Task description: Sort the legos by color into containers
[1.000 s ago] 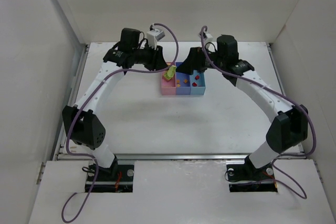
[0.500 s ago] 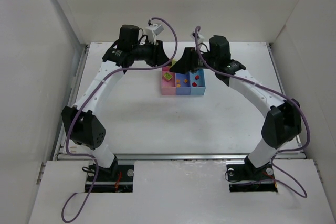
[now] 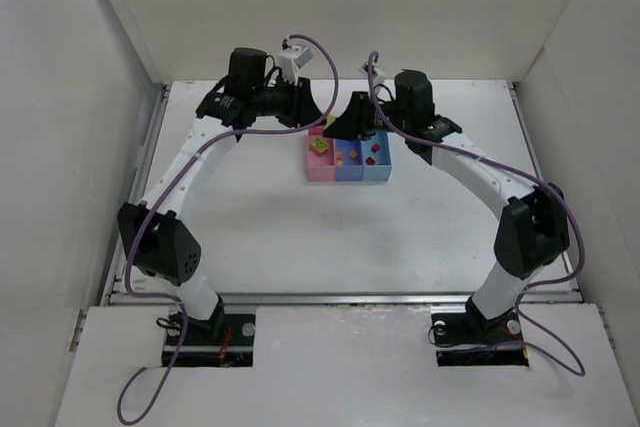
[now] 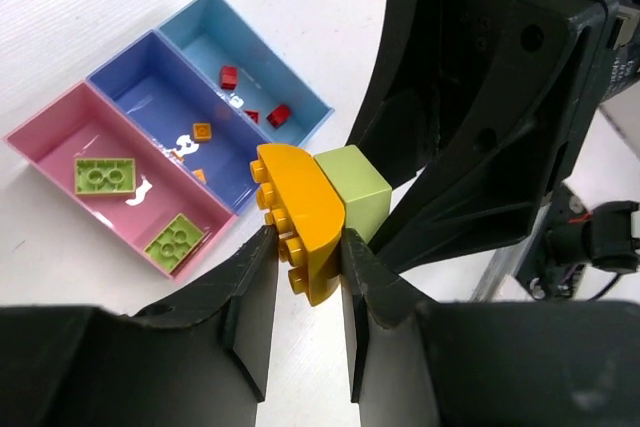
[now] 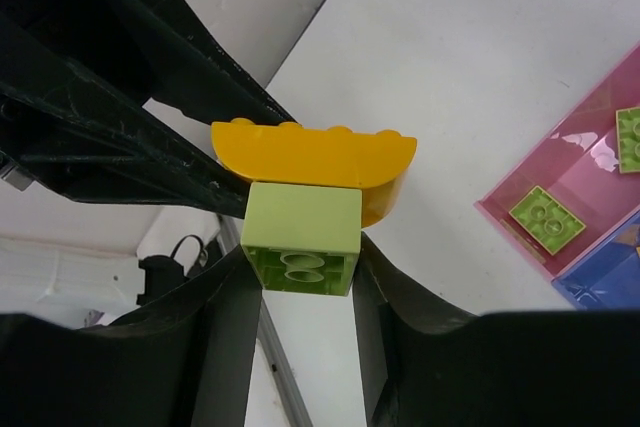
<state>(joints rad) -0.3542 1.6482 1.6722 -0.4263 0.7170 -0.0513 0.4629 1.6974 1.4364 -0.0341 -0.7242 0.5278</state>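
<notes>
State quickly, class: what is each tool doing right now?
Left tool: closed on the orange arched brick.
Right tool: closed on the lime green brick.

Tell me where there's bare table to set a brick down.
Free: the table between the bins and arm bases; left of the pink bin; right of the light blue bin. Crowded: behind the bins, where left pincer and right pincer hold the joined orange brick and lime brick.

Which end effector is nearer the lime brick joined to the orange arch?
Right. The right end effector grips the lime brick on both sides; the left end effector clamps the orange arch joined to it.
</notes>
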